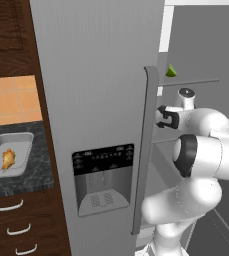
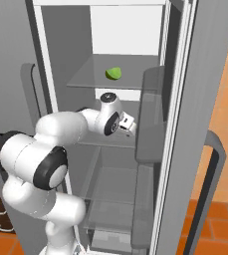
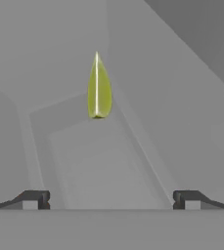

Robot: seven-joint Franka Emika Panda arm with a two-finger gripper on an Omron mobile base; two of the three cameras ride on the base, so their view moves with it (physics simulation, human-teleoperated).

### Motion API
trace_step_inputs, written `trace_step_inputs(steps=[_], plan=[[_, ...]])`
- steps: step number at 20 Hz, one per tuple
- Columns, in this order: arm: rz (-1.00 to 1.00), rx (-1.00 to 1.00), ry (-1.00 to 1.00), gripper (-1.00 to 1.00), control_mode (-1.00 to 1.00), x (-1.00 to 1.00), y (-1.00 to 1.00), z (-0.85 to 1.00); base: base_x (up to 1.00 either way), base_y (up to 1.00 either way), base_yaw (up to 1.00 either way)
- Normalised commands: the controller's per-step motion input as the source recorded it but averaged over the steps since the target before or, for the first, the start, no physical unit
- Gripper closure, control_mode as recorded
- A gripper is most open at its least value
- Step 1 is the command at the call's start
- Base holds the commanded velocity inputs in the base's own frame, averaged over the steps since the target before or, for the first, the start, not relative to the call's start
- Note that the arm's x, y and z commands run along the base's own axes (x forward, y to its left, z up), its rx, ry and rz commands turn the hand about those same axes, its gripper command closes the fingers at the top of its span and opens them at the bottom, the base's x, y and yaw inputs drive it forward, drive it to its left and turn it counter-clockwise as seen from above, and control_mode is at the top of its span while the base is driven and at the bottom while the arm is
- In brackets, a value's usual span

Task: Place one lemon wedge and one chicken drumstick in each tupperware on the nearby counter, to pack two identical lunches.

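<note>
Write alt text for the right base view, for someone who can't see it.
A white robot arm reaches into an open fridge, its open end effector below a glass shelf holding a small yellow-green lemon wedge. Lower shelves and door bins show beneath, with orange tiled wall at right.

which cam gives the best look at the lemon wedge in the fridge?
Hand view: the lemon wedge sits centred and large, straight ahead of the open fingers. The right base view shows only another wedge, small on a glass shelf above the hand. The left base view catches just a small green tip past the fridge door.
</note>
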Motion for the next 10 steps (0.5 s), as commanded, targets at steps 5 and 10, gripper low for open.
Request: trace_step_inputs(steps=[5, 10], plan=[[0.00, 0.00, 0.00, -1.00, -1.00, 0.39, -0.09, -0.18, 0.00, 0.00, 0.00], [0.00, 0.00, 0.00, -1.00, -1.00, 0.40, -0.03, -0.11, 0.00, 0.00, 0.00]])
